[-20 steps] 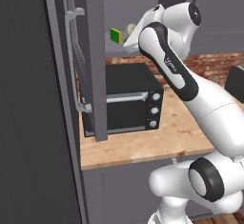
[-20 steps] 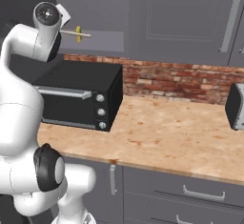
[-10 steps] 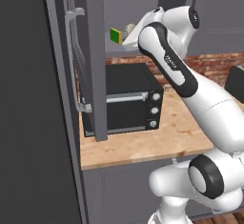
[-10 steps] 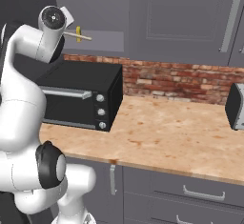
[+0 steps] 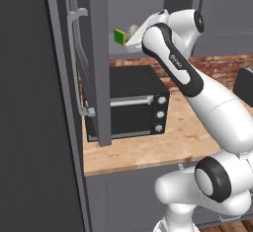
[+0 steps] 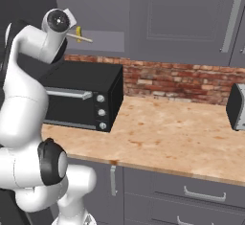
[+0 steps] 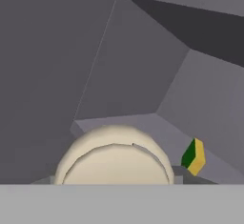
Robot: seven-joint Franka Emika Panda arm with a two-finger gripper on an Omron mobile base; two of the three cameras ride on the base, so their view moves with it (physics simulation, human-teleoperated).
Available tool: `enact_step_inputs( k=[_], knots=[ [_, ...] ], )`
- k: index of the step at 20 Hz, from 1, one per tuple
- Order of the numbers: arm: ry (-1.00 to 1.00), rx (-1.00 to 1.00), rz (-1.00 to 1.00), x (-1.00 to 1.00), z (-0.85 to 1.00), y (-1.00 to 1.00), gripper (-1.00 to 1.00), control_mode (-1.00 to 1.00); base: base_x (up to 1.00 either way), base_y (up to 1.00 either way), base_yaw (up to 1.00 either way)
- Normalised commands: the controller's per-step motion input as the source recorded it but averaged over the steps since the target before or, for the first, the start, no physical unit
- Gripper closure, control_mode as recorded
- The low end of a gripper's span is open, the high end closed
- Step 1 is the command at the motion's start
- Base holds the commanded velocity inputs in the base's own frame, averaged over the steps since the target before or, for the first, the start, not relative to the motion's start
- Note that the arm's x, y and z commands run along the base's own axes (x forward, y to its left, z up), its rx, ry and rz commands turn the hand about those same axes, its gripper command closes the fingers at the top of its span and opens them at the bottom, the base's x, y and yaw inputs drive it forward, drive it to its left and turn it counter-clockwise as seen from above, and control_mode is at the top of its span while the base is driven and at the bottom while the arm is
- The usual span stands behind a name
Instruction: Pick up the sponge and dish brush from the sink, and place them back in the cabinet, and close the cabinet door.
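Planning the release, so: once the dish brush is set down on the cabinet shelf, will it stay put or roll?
The dish brush has a round cream head, so it may roll if laid on its side. It looks small, probably light and easily nudged. The sponge already on the shelf leaves plenty of room alongside.

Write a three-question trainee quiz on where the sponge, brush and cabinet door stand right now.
1. True or false: the sponge lies on the shelf inside the cabinet.
2. What does the hand view show right in front of the camera? A) the toaster oven B) the cream brush head C) the faucet
3. Fill in: the cabinet door stands ____.

Key: 1 true; the green and yellow block rests on the grey shelf. 2 B; the round head sits at the gripper, inside the cabinet. 3 open, swung out above the toaster oven.
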Motion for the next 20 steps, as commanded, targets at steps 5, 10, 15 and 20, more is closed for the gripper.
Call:
enact_step_inputs(
  k=[5, 10, 15, 20],
  knots=[
    [0.01, 0.03, 0.01, 0.18, -0.01, 0.02, 1.00, -1.00, 0.00, 0.00, 0.00],
    [0.01, 0.02, 0.03, 0.21, -0.03, 0.06, 1.00, -1.00, 0.00, 0.00, 0.00],
    [0.04, 0.01, 0.05, 0.18, -0.05, 0.10, 1.00, -1.00, 0.00, 0.00, 0.00],
    [0.07, 0.01, 0.05, 0.17, -0.09, 0.10, 1.00, -1.00, 0.00, 0.00, 0.00]
  ],
)
